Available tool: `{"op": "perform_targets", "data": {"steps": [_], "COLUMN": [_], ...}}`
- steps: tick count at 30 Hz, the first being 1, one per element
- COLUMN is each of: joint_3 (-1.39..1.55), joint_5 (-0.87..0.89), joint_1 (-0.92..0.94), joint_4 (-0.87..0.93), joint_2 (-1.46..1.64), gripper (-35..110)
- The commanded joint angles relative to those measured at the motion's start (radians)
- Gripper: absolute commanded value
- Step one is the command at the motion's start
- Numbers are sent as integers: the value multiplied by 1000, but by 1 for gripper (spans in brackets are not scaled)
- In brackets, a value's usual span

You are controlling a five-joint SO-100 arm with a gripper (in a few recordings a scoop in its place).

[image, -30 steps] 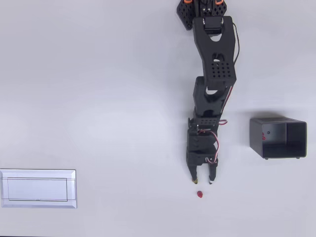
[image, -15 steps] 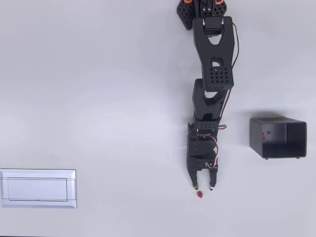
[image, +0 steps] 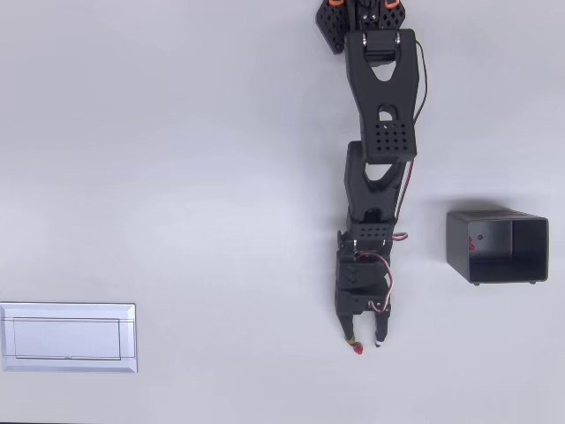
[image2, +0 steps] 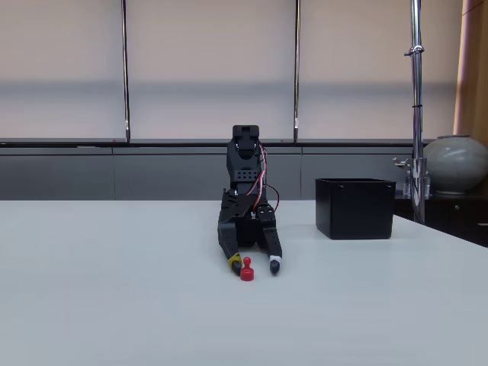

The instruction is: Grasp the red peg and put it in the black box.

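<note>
**Fingers close in around the red peg**

Reaching further out along the desk than a second ago, the fingers point(image: 365, 340) now stand spread to either side of the red peg point(image: 357, 348), where before they stopped short of it. In the fixed view the peg point(image2: 246, 269) stands upright on the desk point(image2: 114, 305), just beside the yellow-tipped finger and apart from the other; whether it touches that tip I cannot tell.

This looks like the grasping step, not yet made. The next move likely calls for centring slightly on the peg, then closing.

The peg is tiny, dark red, with a round knob over a wider base. The black box point(image: 497, 246) sits well apart, open and hollow.
</note>
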Motion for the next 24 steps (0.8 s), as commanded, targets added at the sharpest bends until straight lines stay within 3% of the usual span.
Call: {"op": "perform_targets", "data": {"steps": [1,24], "joint_3": [97,288], "joint_5": [-14,2], "joint_1": [-3,29], "joint_4": [29,103], "joint_2": [40,144], "gripper": [17,15]}}
